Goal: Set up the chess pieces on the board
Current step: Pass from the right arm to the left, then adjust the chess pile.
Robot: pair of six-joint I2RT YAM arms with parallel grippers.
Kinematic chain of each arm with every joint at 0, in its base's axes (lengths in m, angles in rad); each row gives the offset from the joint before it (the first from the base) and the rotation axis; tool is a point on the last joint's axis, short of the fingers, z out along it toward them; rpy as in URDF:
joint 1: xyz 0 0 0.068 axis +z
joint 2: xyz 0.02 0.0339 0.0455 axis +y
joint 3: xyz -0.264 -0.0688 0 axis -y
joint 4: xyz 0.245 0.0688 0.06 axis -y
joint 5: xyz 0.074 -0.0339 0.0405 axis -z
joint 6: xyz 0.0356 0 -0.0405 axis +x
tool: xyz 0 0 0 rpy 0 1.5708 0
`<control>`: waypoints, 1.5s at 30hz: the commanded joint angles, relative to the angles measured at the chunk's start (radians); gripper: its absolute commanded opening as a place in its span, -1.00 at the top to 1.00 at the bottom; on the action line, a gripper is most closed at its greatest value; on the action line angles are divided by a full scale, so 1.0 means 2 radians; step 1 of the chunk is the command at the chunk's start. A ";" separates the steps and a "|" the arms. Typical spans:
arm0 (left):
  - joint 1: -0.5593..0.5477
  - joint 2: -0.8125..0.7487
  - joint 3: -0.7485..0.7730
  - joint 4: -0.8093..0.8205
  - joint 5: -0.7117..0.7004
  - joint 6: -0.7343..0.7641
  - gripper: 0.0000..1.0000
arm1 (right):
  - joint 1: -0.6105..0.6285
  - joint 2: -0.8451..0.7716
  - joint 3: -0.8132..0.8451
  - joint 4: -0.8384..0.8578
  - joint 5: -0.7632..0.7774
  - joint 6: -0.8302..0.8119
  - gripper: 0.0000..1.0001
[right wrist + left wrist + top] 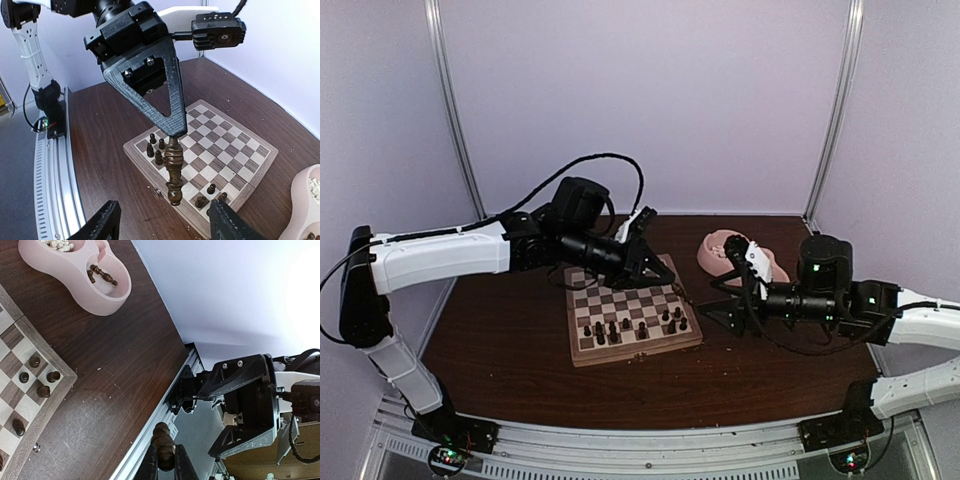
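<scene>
Hanging just beyond the spread fingers of the right gripper, a dark chess piece is pinched by its top in the left gripper, near the board's right edge. A handover looks to be in hand: a steady closing of the right gripper on the piece is called for, before the left lets go.

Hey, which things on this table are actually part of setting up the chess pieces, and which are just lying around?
For the job: board; standing pieces; held piece in the left gripper; spare dark pieces and white pieces in the pink bowl.
Just lying about: the pink bowl itself, only a container; metal rail.
</scene>
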 commanded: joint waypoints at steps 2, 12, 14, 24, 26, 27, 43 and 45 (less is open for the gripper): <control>0.007 -0.033 -0.033 0.087 0.032 -0.042 1.00 | 0.003 -0.021 -0.028 0.079 -0.010 0.062 -0.20; 0.008 -0.045 -0.069 0.162 0.059 -0.088 1.00 | 0.003 0.005 -0.016 0.091 -0.027 0.064 0.19; 0.008 -0.048 -0.072 0.165 0.058 -0.091 1.00 | 0.003 0.008 -0.013 0.087 -0.027 0.064 0.21; 0.009 -0.050 -0.074 0.168 0.060 -0.097 1.00 | 0.003 0.013 -0.014 0.085 -0.033 0.064 0.35; 0.008 -0.050 -0.074 0.168 0.062 -0.098 1.00 | 0.003 0.014 -0.014 0.085 -0.032 0.064 0.35; 0.008 -0.050 -0.074 0.169 0.062 -0.098 1.00 | 0.003 0.014 -0.014 0.084 -0.032 0.064 0.35; 0.008 -0.058 -0.076 0.153 0.047 -0.085 1.00 | 0.002 0.011 -0.012 0.078 -0.027 0.063 1.00; 0.010 -0.070 -0.067 0.096 0.015 -0.050 1.00 | 0.002 0.009 -0.013 0.074 -0.028 0.063 1.00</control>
